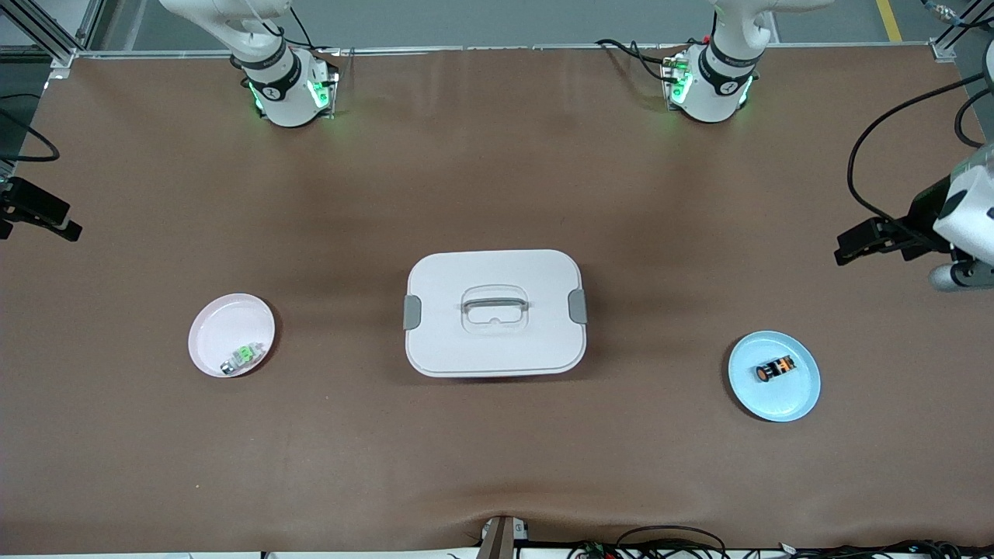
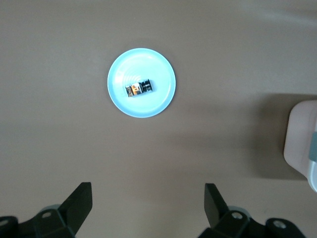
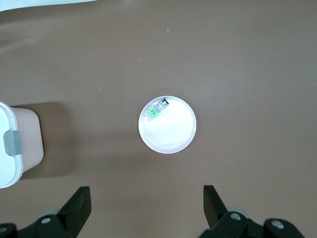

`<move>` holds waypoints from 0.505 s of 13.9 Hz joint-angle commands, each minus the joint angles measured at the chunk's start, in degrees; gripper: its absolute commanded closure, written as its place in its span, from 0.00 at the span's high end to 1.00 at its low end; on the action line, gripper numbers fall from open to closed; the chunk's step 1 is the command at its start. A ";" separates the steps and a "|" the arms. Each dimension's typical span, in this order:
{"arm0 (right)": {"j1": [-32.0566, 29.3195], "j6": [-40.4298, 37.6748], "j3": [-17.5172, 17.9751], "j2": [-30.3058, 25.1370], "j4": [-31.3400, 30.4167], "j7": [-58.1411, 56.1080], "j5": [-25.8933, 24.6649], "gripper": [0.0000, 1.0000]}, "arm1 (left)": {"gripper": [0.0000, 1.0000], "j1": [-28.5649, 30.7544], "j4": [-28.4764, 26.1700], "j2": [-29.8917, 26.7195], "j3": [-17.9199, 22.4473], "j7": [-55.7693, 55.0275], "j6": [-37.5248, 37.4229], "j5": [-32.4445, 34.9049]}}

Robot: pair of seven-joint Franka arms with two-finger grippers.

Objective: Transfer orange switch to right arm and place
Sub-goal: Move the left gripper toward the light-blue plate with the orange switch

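The orange switch point(image 1: 776, 369) is a stubby black cylinder with an orange face, lying on its side on a light blue plate point(image 1: 794, 396) toward the left arm's end of the table. The left wrist view shows the switch point(image 2: 139, 89) on that plate point(image 2: 159, 96). My left gripper point(image 2: 147, 191) hangs open and empty over bare brown mat at that end of the table, apart from the plate. My right gripper point(image 3: 146, 191) hangs open and empty over the mat at the right arm's end.
A white lidded box point(image 1: 495, 341) with grey latches stands mid-table. A pink plate point(image 1: 221, 326) toward the right arm's end holds a small green-and-silver part point(image 1: 241, 357). Cables run along the table's edges.
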 commanded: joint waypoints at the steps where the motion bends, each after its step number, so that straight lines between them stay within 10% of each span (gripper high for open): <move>1: -1.26 -0.72 0.37 -0.35 0.39 -0.15 1.03 1.00 | 1.00 0.30 3.08 4.50 0.19 -0.11 2.27 0.04; 7: -1.70 -0.54 0.46 -0.44 0.48 -0.15 0.94 1.00 | 1.00 0.21 2.99 11.17 0.27 -1.33 7.90 0.65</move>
